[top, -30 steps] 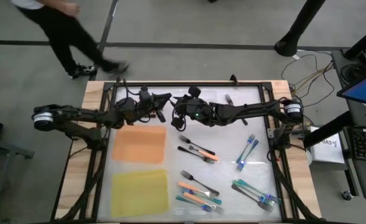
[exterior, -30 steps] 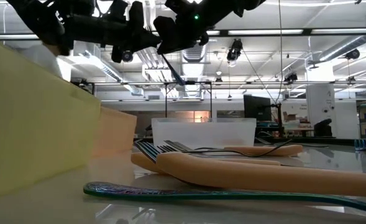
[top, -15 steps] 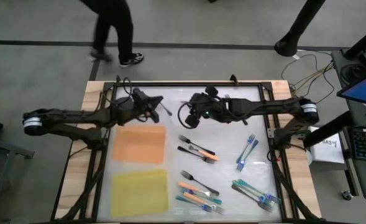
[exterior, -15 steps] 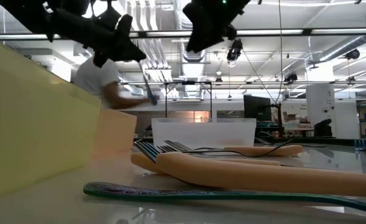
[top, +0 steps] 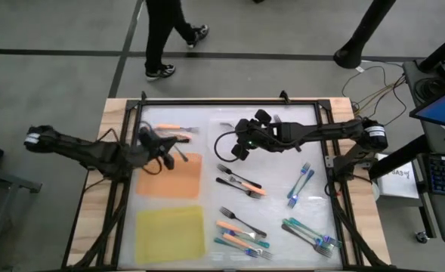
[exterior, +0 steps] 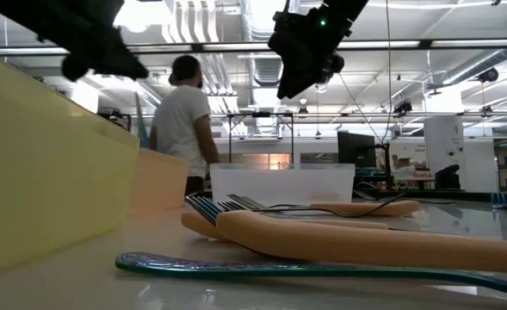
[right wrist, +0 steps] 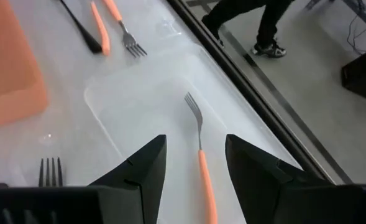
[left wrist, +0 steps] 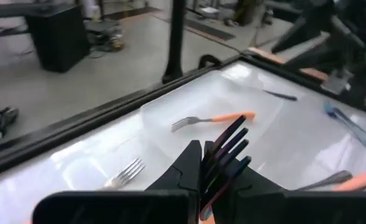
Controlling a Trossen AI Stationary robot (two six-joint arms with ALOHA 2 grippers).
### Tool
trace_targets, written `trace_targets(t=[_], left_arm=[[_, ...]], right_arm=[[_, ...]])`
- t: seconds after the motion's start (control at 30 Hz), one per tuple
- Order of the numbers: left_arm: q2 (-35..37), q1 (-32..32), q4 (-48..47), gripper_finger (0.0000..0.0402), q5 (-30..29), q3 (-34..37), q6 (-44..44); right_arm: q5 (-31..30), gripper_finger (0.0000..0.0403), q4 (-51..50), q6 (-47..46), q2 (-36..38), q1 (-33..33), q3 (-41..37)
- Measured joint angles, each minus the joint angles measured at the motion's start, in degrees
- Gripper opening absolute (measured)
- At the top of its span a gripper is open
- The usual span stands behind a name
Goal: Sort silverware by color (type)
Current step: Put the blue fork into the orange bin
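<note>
High view: the left gripper (top: 178, 153) is seen over the far edge of the orange bin (top: 169, 175), its fingers pinching a dark fork (top: 181, 156). The right gripper (top: 239, 147) hangs over the middle of the desk (top: 282, 181), above the clear tray (top: 199, 128), with its fingers spread and nothing between them. An orange-handled fork (top: 178, 129) lies in the tray. The rest of the silverware is scattered on the desk: some beyond the orange bin, orange and black forks (top: 241, 181) near the middle, teal forks (top: 301, 181) further right, more orange and teal ones (top: 241, 233) at the near edge. A yellow bin (top: 171, 234) lies nearer than the orange one. A person (top: 165, 30) is seen on the floor beyond the desk. A white sheet with writing (top: 396, 175) lies at the right; it cannot be read.

Low view: a teal fork (exterior: 322, 269) and orange handles (exterior: 356, 237) lie close to the camera, with the tray (exterior: 283, 182) behind. The right gripper (exterior: 300, 56) is raised above it.

Left wrist view: the fingers (left wrist: 189, 171) are pressed on dark tines (left wrist: 229, 146). The orange-handled fork (left wrist: 210, 119) lies in the tray (left wrist: 158, 115).

Right wrist view: the spread fingers (right wrist: 145, 168) frame the orange-handled fork (right wrist: 201, 155) in the tray (right wrist: 108, 102).

No brand or readable label is shown.
</note>
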State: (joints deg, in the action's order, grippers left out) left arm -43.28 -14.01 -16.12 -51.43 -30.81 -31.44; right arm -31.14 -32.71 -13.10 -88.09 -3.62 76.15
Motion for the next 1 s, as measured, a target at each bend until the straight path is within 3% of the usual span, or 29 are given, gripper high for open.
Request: trace_targets(t=[0.23,0.53,0.67,0.83,1.0], left_arm=[[0.0,-11.1,-11.8,0.0,-9.4,2.5,-21.0],[-2.0,-12.3,-11.9,0.0001,-11.1,8.4,-32.8],[-1.9,-12.3,-11.9,0.0016,-8.6,8.3,-33.0],[-1.2,-12.3,-13.0,0.005,-3.1,6.5,-26.7],[-1.0,-12.2,-16.8,0.0096,-2.9,3.0,-24.4]], right_arm=[[0.0,0.0157,0.0,-1.4,0.0,0.0,-1.6],[0.0,0.0153,-0.1,-1.5,0.0,0.0,-1.7],[0.0,0.0153,-0.1,-1.5,0.0,0.0,-1.7],[0.0,0.0153,-0.1,-1.5,0.0,0.0,-1.7],[0.0,0.0153,-0.2,-1.5,0.0,0.0,-1.7]])
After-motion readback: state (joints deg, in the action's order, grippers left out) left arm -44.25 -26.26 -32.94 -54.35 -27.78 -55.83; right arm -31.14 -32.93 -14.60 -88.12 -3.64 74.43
